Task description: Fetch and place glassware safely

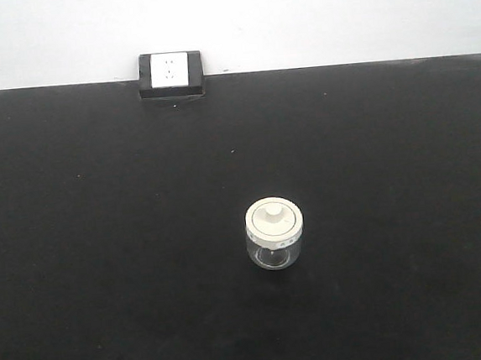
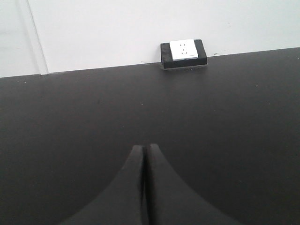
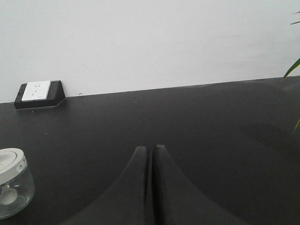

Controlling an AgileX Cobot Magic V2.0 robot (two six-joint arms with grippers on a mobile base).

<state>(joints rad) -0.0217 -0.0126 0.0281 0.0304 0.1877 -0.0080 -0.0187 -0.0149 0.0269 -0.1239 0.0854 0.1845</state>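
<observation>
The glassware (image 1: 274,233), a small squat clear jar with a cream-white knobbed lid, stands upright on the black table (image 1: 103,242), a little right of centre. In the right wrist view the jar (image 3: 11,190) shows at the lower left edge, well left of my right gripper (image 3: 150,148), which is shut with nothing in it. My left gripper (image 2: 144,146) is also shut and empty above bare black tabletop; the jar is out of its view. Neither gripper appears in the front view.
A black block with a white socket plate (image 1: 171,73) sits at the table's far edge against the white wall, seen again as the socket block (image 2: 183,53) and the socket block (image 3: 38,93). Green plant leaves (image 3: 293,68) poke in at the far right.
</observation>
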